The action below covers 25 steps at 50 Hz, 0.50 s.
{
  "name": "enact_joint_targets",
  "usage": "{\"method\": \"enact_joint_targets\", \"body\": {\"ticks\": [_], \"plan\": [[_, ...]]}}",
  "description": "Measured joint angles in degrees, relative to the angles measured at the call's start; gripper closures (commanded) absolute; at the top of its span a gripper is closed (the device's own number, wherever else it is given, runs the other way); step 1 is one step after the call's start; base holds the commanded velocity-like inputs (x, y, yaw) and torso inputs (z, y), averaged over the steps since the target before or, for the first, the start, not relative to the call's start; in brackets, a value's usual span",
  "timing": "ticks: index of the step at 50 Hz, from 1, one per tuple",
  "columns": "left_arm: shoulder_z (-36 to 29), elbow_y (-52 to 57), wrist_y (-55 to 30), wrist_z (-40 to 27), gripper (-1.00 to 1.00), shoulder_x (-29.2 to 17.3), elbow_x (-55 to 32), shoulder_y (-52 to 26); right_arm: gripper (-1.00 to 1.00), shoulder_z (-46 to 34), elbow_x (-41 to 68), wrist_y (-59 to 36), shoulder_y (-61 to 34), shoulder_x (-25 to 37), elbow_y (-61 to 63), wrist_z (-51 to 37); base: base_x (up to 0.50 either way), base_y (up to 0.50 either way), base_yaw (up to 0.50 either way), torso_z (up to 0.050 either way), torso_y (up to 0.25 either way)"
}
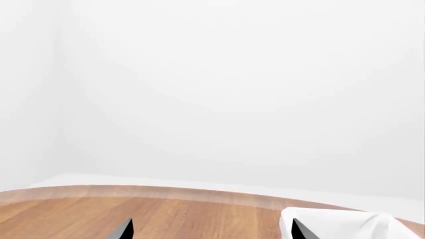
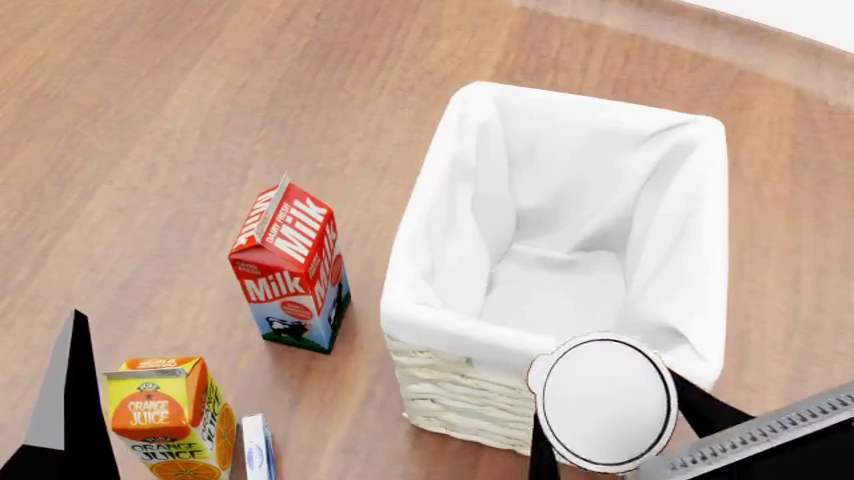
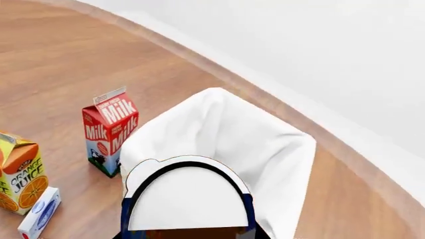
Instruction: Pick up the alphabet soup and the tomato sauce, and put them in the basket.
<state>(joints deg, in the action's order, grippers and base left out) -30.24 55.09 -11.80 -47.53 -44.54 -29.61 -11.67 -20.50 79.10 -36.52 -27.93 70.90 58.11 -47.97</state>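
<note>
The alphabet soup (image 2: 603, 402) is a can with a pale lid and a blue side (image 3: 188, 201). My right gripper (image 2: 617, 432) is shut on it, and it hangs above the near rim of the basket (image 2: 454, 395). This basket is cream wicker with a white cloth lining (image 3: 265, 149), and nothing shows inside it. In the right wrist view the can fills the foreground and hides most of my right gripper (image 3: 189, 235). My left gripper (image 1: 211, 228) is open with only bare wood between its tips; one dark finger (image 2: 67, 400) shows in the head view. The tomato sauce is out of view.
A red milk carton (image 2: 291, 265) stands left of the basket. An orange juice carton (image 2: 167, 415) and a small blue-white box (image 2: 256, 450) sit nearer me on the left. The round wooden table's edge (image 2: 747, 40) curves behind the basket.
</note>
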Motion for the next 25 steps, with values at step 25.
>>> {"method": "enact_joint_targets", "body": {"ticks": [25], "plan": [[-0.6, -0.2, 0.1, 0.0, -1.00, 0.1, 0.0, -0.4, 1.00, -3.8, 15.9, -16.5, -30.1, -0.7, -10.6, -0.4, 0.00, 0.00, 0.00, 0.000, 0.001]]}}
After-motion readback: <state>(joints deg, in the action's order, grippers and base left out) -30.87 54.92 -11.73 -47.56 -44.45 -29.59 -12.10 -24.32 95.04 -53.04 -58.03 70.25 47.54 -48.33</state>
